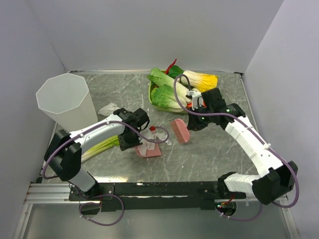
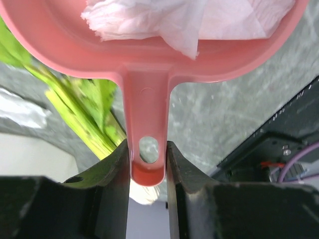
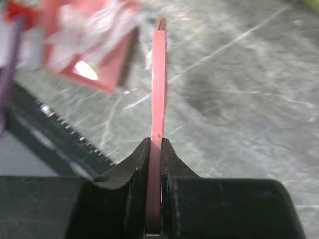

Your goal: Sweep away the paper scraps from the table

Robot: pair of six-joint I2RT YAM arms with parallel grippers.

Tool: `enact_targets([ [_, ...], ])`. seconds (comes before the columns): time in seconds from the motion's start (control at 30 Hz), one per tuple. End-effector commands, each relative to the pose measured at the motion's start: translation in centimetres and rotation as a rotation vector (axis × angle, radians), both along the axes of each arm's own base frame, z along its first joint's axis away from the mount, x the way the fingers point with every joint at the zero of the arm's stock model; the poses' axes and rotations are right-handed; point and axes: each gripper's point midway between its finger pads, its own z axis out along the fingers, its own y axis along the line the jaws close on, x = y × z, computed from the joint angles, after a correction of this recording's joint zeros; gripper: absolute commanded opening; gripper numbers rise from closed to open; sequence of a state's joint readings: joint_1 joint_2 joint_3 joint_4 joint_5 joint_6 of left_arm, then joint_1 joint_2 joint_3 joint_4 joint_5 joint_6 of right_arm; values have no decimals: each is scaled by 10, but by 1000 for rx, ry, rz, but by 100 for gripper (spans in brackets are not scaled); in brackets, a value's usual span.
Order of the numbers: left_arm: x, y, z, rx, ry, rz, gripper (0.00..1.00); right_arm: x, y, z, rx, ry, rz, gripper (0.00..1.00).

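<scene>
At the nine o'clock side of the table (image 1: 214, 154) stands a tall white bin (image 1: 64, 99). Just at its three o'clock lies one loose paper scrap (image 1: 108, 108), well apart from both tools. A leek (image 1: 99, 145) lies toward seven o'clock, beside the left arm. The left gripper (image 2: 147, 162) is clamped on the handle of a pink dustpan (image 2: 149, 64), its jaws pressing either side of the handle near the hanging hole. The dustpan sits near the table's middle with a heap of paper scraps (image 2: 164, 20) in it, and a few white bits show at its three o'clock edge in the top view. Just beside that edge is a pink brush (image 1: 179, 130), pinched edge-on by the right gripper (image 3: 155, 149), whose jaws are closed tight on its thin handle. A pile of vegetables (image 1: 164, 94) sits at twelve o'clock behind it. The likeliest trouble, I judge, is spillage: the scraps are piled light and high, so a tilt or jolt of the dustpan could shed them back onto the table. The brush is held on a very narrow edge and could twist in the jaws if pressed hard against the table. The scrap by the bin could be missed, or the leek nudged while reaching for it.
</scene>
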State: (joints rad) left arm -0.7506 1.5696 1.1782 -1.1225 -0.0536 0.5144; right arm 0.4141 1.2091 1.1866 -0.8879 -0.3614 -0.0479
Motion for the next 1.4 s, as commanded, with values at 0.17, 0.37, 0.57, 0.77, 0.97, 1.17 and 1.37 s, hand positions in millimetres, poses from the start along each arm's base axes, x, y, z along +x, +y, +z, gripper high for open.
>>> enact_targets([
  [0.17, 1, 30, -3, 117, -24, 8, 1, 54, -24, -15, -176, -64, -174, 0],
  [0.37, 19, 10, -6, 90, -36, 15, 1, 50, 14, -36, -45, 74, -126, 0],
  [0.57, 30, -6, -19, 61, -41, 9, 1, 35, 70, -31, 154, 185, 0, 0],
  [0.77, 33, -27, -22, -21, -28, 29, 1, 29, 92, -17, 213, 181, 109, 0],
  [0.97, 43, -41, -28, -141, -110, 86, 7, 25, 78, -24, 155, 183, 88, 0],
  [1.17, 41, -36, -38, -177, -114, 110, 20, 11, 54, -22, 147, 208, 52, 0],
  [1.37, 41, -31, -36, -251, -136, 134, 49, 9, 42, -14, 126, 144, 55, 0],
])
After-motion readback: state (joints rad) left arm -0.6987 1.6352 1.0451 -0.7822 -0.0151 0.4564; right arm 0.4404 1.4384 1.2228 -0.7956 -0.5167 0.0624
